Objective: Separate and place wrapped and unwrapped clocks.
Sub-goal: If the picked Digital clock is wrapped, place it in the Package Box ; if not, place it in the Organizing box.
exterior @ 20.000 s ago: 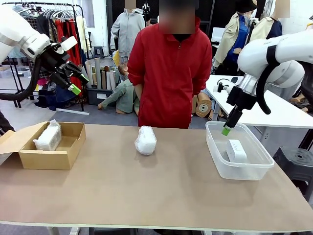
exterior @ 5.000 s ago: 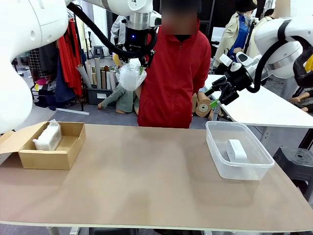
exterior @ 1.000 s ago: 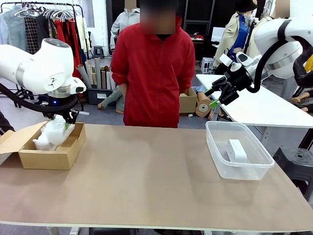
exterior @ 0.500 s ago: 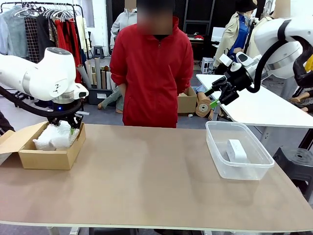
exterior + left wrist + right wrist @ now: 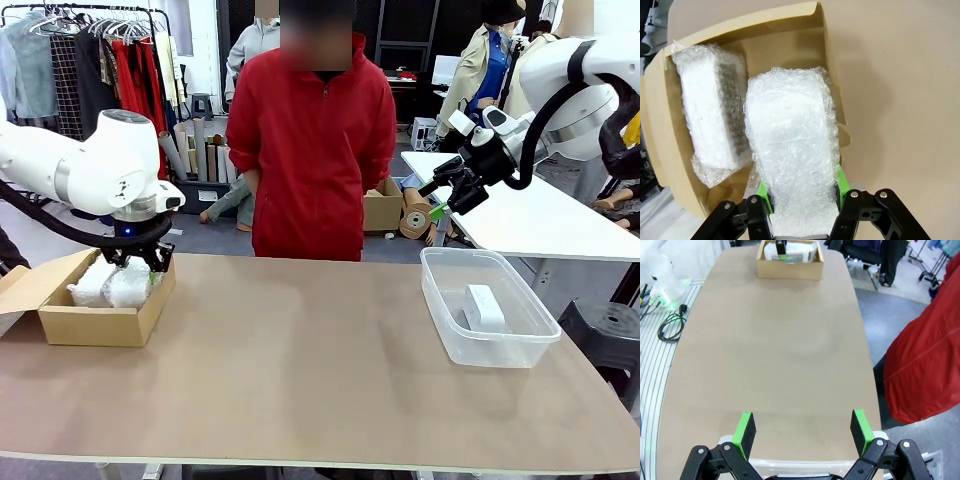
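Observation:
My left gripper is down in the cardboard box, shut on a wrapped clock. In the left wrist view that clock, a lump in bubble wrap, sits between the green pads of the left gripper. A second wrapped clock lies beside it in the box, seen in the front view as a wrapped clock. The unwrapped clock, a bare white block, lies in the clear plastic bin. My right gripper hangs open and raised above the bin; in its own view the right gripper holds nothing.
A person in a red jacket stands at the table's far side, hands down. The brown tabletop runs bare between box and bin. A white side table stands at the right. The right wrist view shows the box far off.
My left gripper has taken the wrapped clock from the middle of the table to inside the box. The right arm has risen and moved aside; the bin has not moved.

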Controlling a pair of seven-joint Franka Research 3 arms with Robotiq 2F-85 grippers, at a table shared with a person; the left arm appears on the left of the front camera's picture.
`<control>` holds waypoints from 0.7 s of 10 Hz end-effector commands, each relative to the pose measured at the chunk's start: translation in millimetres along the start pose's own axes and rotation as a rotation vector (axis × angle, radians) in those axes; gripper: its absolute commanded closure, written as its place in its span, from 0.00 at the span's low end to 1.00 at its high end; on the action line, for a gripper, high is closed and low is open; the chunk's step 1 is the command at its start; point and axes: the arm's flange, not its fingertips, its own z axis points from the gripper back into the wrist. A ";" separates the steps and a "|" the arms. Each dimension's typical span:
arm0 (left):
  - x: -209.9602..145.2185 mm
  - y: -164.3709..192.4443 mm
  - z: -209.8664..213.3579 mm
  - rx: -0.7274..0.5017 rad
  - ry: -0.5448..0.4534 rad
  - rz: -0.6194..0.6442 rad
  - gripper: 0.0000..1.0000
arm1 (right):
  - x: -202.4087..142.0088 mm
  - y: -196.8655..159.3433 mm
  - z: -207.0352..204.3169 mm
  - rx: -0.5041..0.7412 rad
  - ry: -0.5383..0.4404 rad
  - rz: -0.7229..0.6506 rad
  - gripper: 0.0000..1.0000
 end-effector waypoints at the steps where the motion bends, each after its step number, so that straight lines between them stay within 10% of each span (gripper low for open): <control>1: 0.3 6.0 -4.4 0.003 -0.012 0.000 1.00 | 1.0 -0.4 0.1 -0.002 -0.005 0.014 0.00; 7: -2.1 12.7 -16.0 -0.003 0.008 -0.039 1.00 | 1.0 -0.4 0.1 -0.002 -0.005 0.014 0.00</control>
